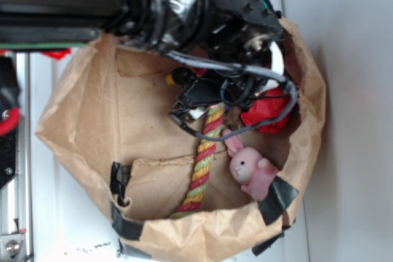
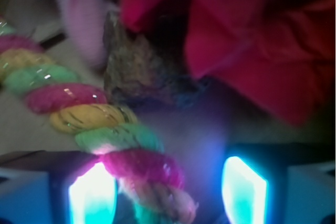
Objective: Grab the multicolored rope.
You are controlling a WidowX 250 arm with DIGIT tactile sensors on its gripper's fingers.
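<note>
The multicolored rope [image 1: 201, 167] is a thick twist of red, yellow and light green strands. It lies along the floor of a brown paper bag [image 1: 80, 121], its upper end running under the arm. In the wrist view the rope [image 2: 100, 114] comes in from the left and its end sits between my fingers, against the left pad [image 2: 92, 198] and apart from the right pad. My gripper [image 2: 168, 195] is open around it. From outside, the gripper [image 1: 206, 104] is mostly hidden by the arm and cables.
A small pink plush bunny [image 1: 249, 167] lies just right of the rope. A red paper-like ball [image 1: 270, 111] sits behind it, filling the upper right of the wrist view [image 2: 247, 40]. A brownish frayed lump [image 2: 136, 72] lies beside the rope. The bag's walls close in on all sides.
</note>
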